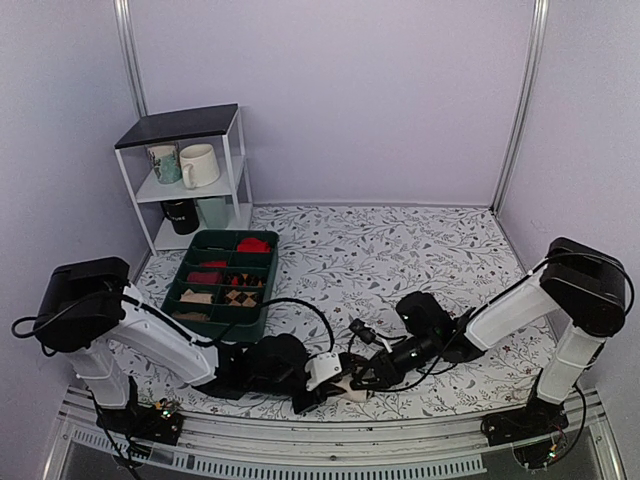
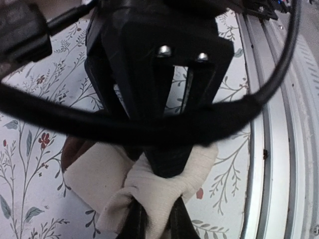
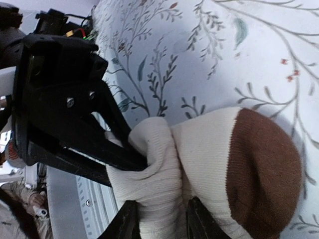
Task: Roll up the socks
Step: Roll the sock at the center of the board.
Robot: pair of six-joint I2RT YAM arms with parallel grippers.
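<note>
We see the socks [image 3: 209, 144] bunched on the surface [image 3: 209, 45] nr its front edge, btwn both arms. Left end effector [image 2: 157, 226] is pressed together, pinching cream sock fabric. Right end effector [image 3: 159, 224] straddles the same bundle w/ fabric btwn its fingers; can't tell if it grips.

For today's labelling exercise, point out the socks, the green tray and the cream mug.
socks [image 3: 207, 152]: right wrist view, cream middle.
green tray [image 1: 240, 328]: top external view, front wall.
cream mug [image 1: 203, 166]: top external view, body.

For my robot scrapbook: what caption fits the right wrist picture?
Left jaws pinch the bunched cream socks, brown end showing.
</note>
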